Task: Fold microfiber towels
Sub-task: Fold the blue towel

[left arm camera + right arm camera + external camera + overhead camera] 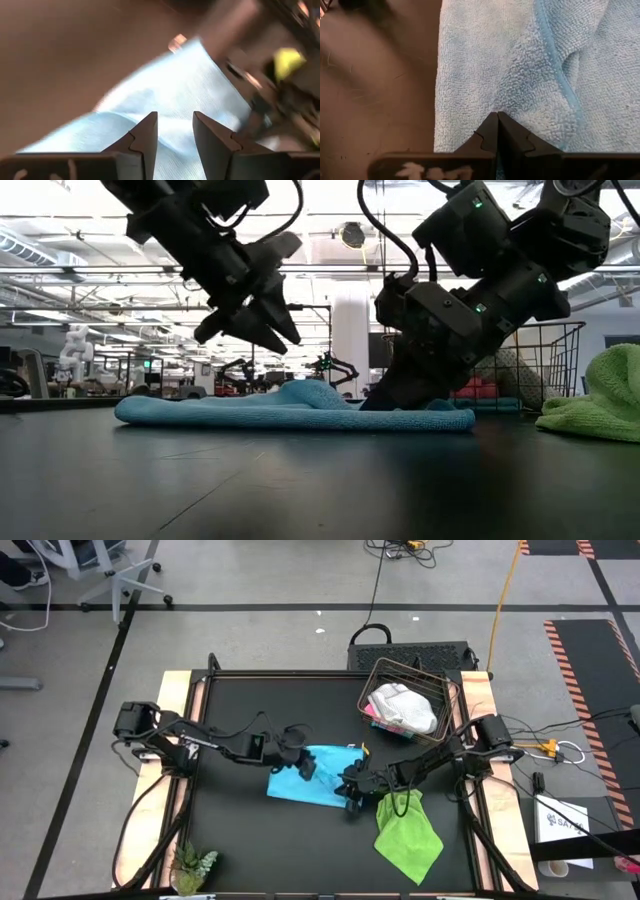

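Wire basket [452, 690] beyond your right pincer [352, 802]: crumpled white-grey towel [405, 705] over pink. Right pincer clenched on the nubby blue towel [315, 777]; left pincer [305, 771] released above it.

Both arms are matte black, chunky boxy joints with loose black cables looping off them. The right arm [480, 290] has little green LEDs glowing on its housings. The left gripper [175, 145] has dark wedge fingers with a notched step on the outer edges; the right gripper [497, 135] looks the same, white scuffed lettering on its base bar.
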Available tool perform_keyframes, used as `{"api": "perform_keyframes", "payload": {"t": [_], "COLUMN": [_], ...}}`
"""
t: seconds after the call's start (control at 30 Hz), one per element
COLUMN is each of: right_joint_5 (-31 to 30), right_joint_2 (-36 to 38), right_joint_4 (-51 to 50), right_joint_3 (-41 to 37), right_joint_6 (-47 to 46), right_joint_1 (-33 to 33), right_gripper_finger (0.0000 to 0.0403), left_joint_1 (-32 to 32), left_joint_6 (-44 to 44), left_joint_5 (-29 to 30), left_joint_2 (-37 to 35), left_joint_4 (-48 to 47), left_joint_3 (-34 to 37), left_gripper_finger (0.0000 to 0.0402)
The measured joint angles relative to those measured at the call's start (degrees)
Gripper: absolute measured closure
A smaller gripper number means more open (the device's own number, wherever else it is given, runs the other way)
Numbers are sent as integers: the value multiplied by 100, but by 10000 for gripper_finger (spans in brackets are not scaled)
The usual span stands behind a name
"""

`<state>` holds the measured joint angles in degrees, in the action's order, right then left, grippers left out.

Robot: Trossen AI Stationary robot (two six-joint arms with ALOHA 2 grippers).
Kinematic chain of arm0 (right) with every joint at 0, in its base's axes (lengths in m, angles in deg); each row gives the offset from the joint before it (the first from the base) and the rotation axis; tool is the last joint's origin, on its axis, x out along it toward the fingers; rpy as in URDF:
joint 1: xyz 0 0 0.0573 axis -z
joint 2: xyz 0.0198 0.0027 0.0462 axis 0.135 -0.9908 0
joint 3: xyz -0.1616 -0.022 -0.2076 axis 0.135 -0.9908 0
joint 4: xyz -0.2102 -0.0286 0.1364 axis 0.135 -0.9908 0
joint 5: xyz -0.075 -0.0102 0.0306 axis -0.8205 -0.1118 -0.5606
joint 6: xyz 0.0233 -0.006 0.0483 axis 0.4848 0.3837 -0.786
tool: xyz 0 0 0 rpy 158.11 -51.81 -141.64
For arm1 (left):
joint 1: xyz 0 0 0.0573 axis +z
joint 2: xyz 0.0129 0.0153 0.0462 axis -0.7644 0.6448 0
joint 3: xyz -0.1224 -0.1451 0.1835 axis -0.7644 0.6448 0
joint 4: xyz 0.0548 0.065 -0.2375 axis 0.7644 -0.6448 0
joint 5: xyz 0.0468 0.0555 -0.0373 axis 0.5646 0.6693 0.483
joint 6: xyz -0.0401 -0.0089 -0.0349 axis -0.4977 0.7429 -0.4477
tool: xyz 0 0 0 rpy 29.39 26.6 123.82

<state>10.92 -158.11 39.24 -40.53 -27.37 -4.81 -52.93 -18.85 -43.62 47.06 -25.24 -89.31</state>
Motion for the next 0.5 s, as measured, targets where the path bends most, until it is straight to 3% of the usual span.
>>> {"api": "perform_keyframes", "payload": {"t": [0.23,0.5], "right_joint_5": [30,203], "right_joint_2": [-15,89], "right_joint_4": [89,-19], "right_joint_3": [-11,-11], "right_joint_6": [93,131], "right_joint_1": [86,126], "right_gripper_finger": [403,403], "left_joint_1": [-366,-391], "left_joint_6": [438,-60], "left_joint_5": [-810,-818], "left_joint_2": [854,1751], "left_joint_4": [863,1704], "left_joint_3": [-1,-20], "left_gripper_finger": [275,275]}}
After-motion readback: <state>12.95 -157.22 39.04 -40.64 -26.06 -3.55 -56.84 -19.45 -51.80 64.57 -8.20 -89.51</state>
